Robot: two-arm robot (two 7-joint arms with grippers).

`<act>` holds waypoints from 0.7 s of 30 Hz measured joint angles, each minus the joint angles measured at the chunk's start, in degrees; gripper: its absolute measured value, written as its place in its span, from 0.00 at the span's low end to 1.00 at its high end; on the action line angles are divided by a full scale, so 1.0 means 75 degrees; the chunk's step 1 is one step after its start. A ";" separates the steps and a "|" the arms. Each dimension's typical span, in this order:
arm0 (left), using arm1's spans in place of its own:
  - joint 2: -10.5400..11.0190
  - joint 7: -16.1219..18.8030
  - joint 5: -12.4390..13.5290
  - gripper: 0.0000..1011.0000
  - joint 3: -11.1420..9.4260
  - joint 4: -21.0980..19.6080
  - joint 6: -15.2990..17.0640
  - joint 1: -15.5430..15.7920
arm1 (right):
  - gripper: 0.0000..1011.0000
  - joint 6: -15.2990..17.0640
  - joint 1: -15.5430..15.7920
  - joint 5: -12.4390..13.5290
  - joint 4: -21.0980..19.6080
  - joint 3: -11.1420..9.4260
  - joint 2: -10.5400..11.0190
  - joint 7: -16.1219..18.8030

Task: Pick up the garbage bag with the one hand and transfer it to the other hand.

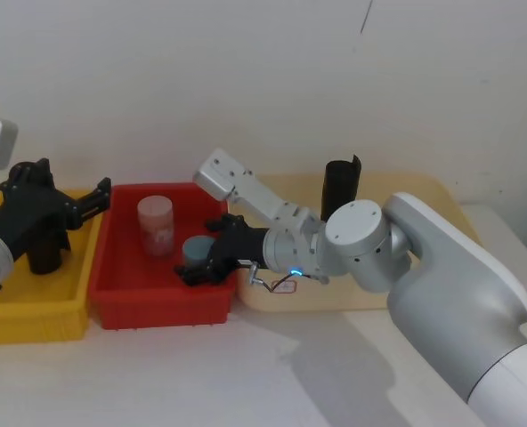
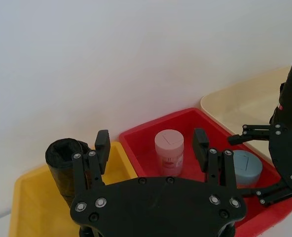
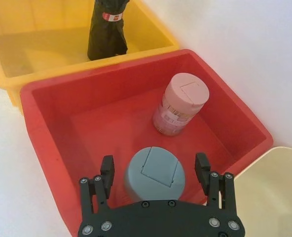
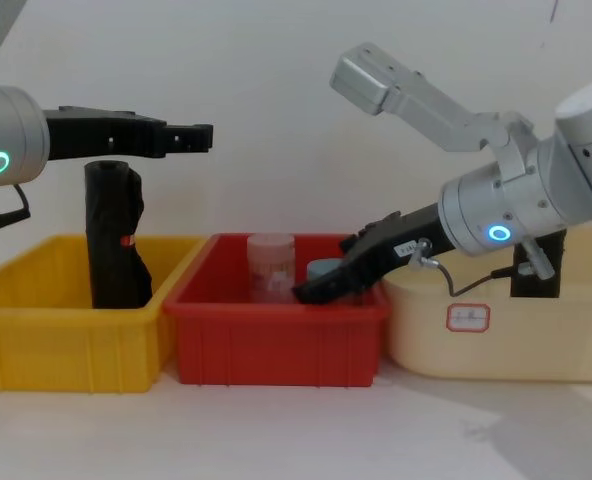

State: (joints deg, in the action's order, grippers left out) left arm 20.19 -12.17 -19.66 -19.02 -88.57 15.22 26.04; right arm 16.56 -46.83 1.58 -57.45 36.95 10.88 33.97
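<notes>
The garbage bag [image 1: 339,185], a smooth black roll, stands upright in the beige bin [image 1: 424,200] at the back right; in the chest view the garbage bag [image 4: 536,268] is partly hidden behind my right arm. My left gripper [image 1: 101,197], on the green-ringed arm, hovers open over the yellow bin [image 1: 32,316], far from the bag; its fingers [image 2: 102,145] hold nothing. My right gripper [image 1: 197,267], on the blue-ringed arm, reaches down into the red bin [image 1: 161,307]. It is open, with its fingers [image 3: 107,170] on either side of a grey-blue jar [image 3: 155,173].
A lumpier black roll with a red mark [image 4: 113,235] stands in the yellow bin, below my left gripper [image 4: 191,135]. A pink jar [image 1: 155,224] stands in the red bin beside the grey-blue one. The three bins sit side by side against a white wall.
</notes>
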 joint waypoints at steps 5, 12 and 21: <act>0.0000 0.0000 0.0000 0.99 0.0000 0.0000 0.0000 0.0000 | 0.95 -0.0030 -0.0027 -0.0022 0.0059 -0.0001 -0.0003 0.0018; 0.0000 0.0000 0.0000 0.99 0.0000 0.0000 0.0000 -0.0001 | 0.79 -0.0051 -0.0043 -0.0041 0.0107 -0.0003 -0.0007 0.0031; 0.0000 0.0000 0.0000 0.99 0.0000 0.0000 0.0000 0.0000 | 0.69 -0.0067 -0.0055 -0.0053 0.0136 -0.0009 -0.0007 0.0038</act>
State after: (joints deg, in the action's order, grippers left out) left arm 20.19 -12.17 -19.66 -19.02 -88.57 15.23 26.04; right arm 16.06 -47.25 1.18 -56.44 36.88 10.82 34.25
